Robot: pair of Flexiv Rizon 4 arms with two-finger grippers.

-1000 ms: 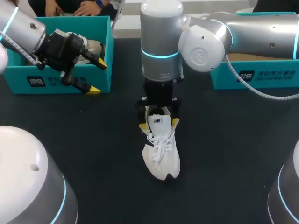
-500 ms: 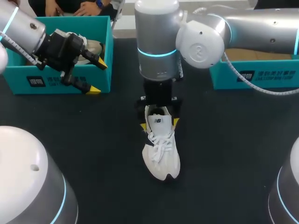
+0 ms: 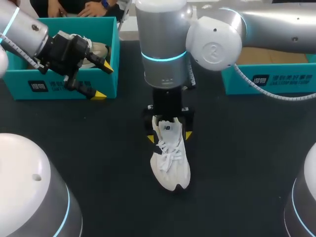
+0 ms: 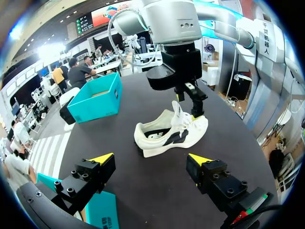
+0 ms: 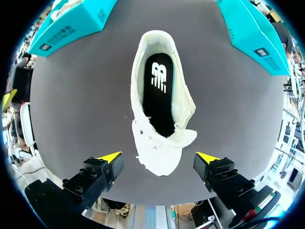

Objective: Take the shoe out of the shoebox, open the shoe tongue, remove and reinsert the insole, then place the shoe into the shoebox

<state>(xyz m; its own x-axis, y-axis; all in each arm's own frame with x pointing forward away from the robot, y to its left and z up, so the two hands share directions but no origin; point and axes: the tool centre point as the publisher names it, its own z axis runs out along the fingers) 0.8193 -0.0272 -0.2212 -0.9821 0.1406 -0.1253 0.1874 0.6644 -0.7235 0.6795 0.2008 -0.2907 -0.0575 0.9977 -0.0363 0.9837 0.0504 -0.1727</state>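
Head view: right gripper [image 3: 169,136] has moved higher, fingers apart astride shoe [image 3: 171,165] collar; insole [image 5: 157,93] grab likely next.

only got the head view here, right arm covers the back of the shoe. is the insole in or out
Observer: In. The right wrist view looks straight down into the shoe, and the black insole sits inside it.
Operator: are the right fingers on the shoe
Observer: No. The right gripper is open, one yellow tip on each side of the tongue end, with a gap showing between each tip and the shoe.
Operator: is it lifted or on the table
Observer: On the table. The left wrist view sees the shoe side-on, with its sole resting on the dark top.
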